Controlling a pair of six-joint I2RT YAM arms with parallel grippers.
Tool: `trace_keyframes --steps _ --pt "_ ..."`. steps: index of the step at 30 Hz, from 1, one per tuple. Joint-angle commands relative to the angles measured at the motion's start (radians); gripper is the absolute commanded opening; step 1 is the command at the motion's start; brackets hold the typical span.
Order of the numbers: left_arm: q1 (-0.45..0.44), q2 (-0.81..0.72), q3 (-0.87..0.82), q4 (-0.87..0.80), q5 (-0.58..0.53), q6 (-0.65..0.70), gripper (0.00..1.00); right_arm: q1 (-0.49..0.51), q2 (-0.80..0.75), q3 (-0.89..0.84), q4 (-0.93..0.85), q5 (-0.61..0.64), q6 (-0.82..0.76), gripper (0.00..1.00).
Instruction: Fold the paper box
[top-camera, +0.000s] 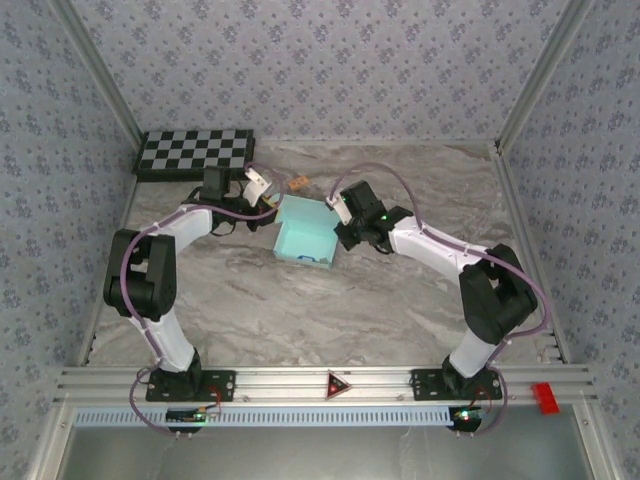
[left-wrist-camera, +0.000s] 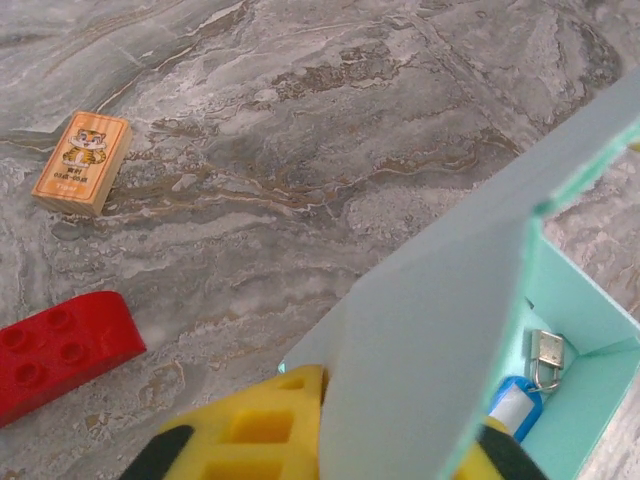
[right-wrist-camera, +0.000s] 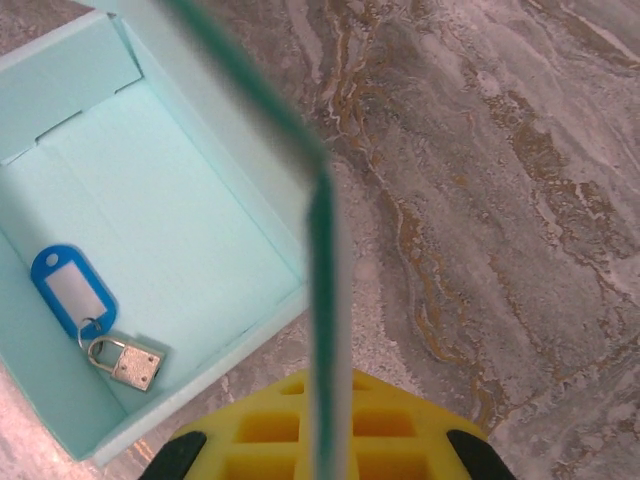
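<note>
- Sitting toward the table's far edge, midway across, the paper box held a blue key tag and a padlock.
- Left gripper clamped one raised flap.
- Right gripper clamped another.

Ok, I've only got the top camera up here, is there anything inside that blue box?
Observer: Yes. The right wrist view shows the paper box holding a blue key tag with a small padlock on its ring.
Operator: Does the right gripper actually have a flap?
Observer: It does. The right gripper is shut on an upright flap, seen edge-on between its yellow pads.
Operator: And the left one?
Observer: The left gripper is shut on another flap, on the opposite side of the box.
</note>
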Motion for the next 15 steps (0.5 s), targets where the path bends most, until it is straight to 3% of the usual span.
trace_keyframes --steps 1,6,15 --pt "-0.008 -0.044 -0.008 0.026 0.002 -0.059 0.05 -0.005 0.014 0.028 0.001 0.040 0.025 0.00" --pt "-0.057 -0.114 -0.088 0.120 -0.092 -0.170 0.05 -0.004 0.011 0.015 0.048 0.047 0.080 0.00" --pt "-0.165 -0.238 -0.206 0.209 -0.394 -0.357 0.06 0.026 0.007 -0.052 0.124 0.126 0.201 0.00"
